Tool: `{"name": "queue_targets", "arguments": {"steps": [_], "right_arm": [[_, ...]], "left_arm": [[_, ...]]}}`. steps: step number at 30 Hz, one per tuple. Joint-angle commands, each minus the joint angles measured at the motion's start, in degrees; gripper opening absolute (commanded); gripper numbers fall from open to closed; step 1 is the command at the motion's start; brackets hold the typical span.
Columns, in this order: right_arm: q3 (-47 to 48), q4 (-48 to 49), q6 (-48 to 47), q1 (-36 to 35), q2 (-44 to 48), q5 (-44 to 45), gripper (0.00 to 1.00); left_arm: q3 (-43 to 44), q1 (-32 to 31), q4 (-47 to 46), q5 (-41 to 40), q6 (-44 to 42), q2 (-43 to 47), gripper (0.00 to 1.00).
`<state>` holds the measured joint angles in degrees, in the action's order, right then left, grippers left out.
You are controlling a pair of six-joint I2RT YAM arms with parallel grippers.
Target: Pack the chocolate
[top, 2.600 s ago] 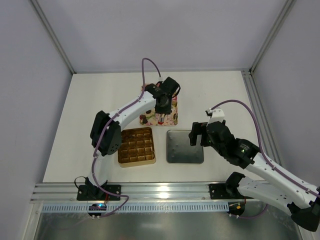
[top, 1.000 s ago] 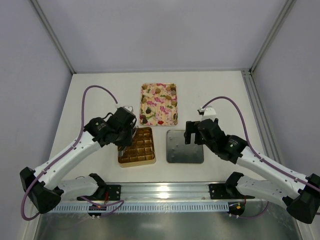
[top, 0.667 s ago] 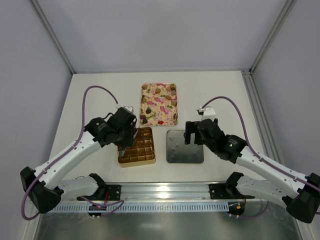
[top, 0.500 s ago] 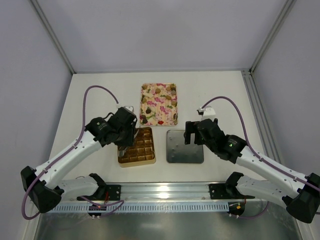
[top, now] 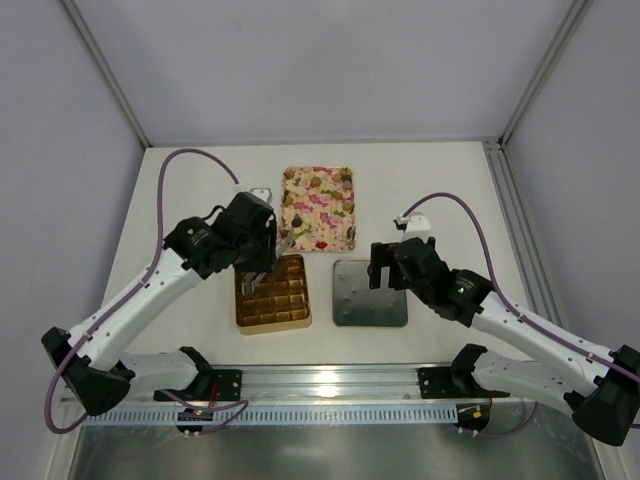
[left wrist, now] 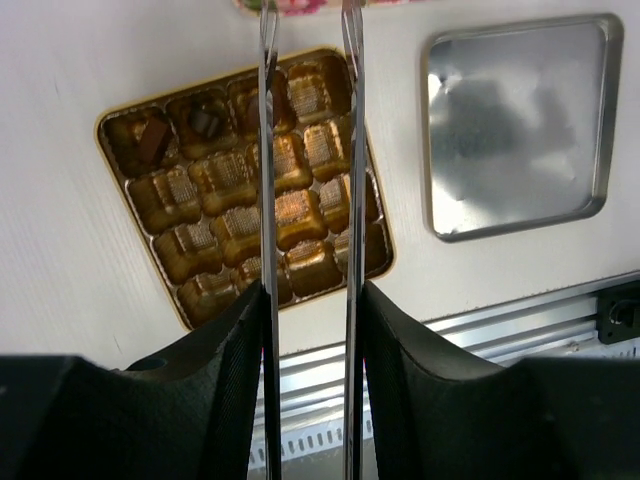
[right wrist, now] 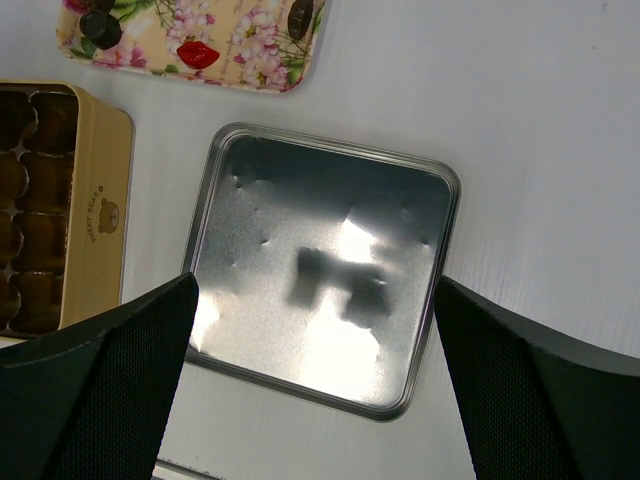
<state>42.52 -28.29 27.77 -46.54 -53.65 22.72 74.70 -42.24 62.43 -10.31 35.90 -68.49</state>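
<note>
Two dark pieces of chocolate [left wrist: 150,140] are sitting side by side in the gold box [left wrist: 230,175], in the two cups at its far left corner. All the other cups are looking empty. The box is lying on the bench [top: 430,190], just beside the flower tray [top: 320,200] and the lid [right wrist: 320,200].

The left hand [left wrist: 308,30] is hanging right above the box. A little while ago it was over at the flower tray. A second ago it was down low at the box with its fingers closer together. Now it is lifting up and its fingers are spreading. They are standing part way open, and nothing is showing between them. I think it is just finishing dropping a piece in, so one more piece is packed and the hand is free to fetch another.

The chocolate is lying below the left hand and off to one side of its fingers, not between them. More sweets are waiting on the flower tray, so the job is looking only just begun.

The right hand [right wrist: 315,290] is hovering over the lid with its fingers spread as wide as they go. It is holding nothing and is staying where it was.
</note>
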Motion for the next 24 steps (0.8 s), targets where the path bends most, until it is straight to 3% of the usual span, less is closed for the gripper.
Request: {"name": "queue_targets", "arguments": {"steps": [1,12,24], "right_arm": [[1.51,1.31,-0.17,0.23,0.56,0.4,1.0],[2.04,1.22,-0.96,0.31,0.56,-0.66,1.0],[1.95,1.75,-1.93,0.49,0.47,-1.71,1.0]], "left_arm": [[5.89,0.31,-0.74,-0.94,-2.15,-4.54,0.41],[19.16,5.23,-4.34,-3.4,-7.59,-21.67,0.44],[27.6,11.47,-8.82,-2.79,-11.55,-36.61,0.43]]}}
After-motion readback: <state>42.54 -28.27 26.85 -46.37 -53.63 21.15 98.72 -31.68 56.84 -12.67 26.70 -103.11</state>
